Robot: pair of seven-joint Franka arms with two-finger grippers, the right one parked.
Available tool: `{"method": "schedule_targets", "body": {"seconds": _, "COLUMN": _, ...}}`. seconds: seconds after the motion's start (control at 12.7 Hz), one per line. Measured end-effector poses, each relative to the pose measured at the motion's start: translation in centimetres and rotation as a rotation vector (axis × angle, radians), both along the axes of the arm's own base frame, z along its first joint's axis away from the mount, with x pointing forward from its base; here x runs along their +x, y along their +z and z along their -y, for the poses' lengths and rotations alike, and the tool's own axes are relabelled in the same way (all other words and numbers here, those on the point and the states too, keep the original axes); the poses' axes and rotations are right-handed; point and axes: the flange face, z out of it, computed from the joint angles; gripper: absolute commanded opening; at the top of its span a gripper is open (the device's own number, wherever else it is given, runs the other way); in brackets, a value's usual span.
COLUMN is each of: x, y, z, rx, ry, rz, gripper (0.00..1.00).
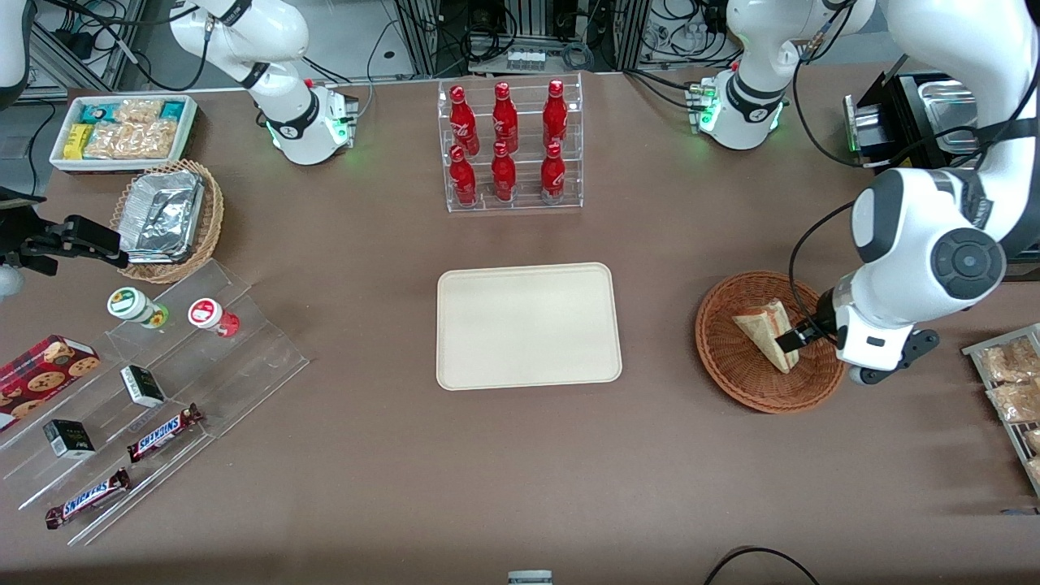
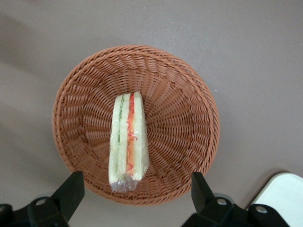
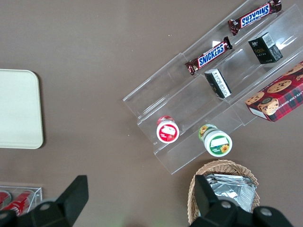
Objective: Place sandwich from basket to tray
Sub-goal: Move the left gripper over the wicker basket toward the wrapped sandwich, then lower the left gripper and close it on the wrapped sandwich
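Though the arm's bulky wrist covers part of the basket (image 1: 751, 357) in the front view, the wrist camera gives a clean look down: the sandwich (image 2: 127, 142) lies in the woven bowl, striped filling edge facing up. Its long axis runs from the bowl's middle out to the rim nearest the gripper (image 2: 137, 191), plastic-wrapped tip pointing at the gap between the fingers (image 2: 71, 194). Those fingers are spread wide, one to each side of that tip, holding nothing, hovering above. The tray (image 1: 528, 325) sits beside the basket, toward the parked arm's end
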Motion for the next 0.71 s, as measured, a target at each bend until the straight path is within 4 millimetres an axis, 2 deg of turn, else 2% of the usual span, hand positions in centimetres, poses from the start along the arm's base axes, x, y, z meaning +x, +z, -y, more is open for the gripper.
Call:
{"method": "schedule_targets", "body": {"seconds": 0.39, "x": -4.2, "y": -5.3, "z": -0.2, "rx": -0.007, "ry": 0.023, "rz": 0.076, "gripper": 1.00}}
{"method": "schedule_targets", "body": {"seconds": 0.71, "x": -5.9, "y": -7.0, "z": -0.3, "rx": -0.005, "ry": 0.027, "rz": 0.067, "gripper": 1.00}}
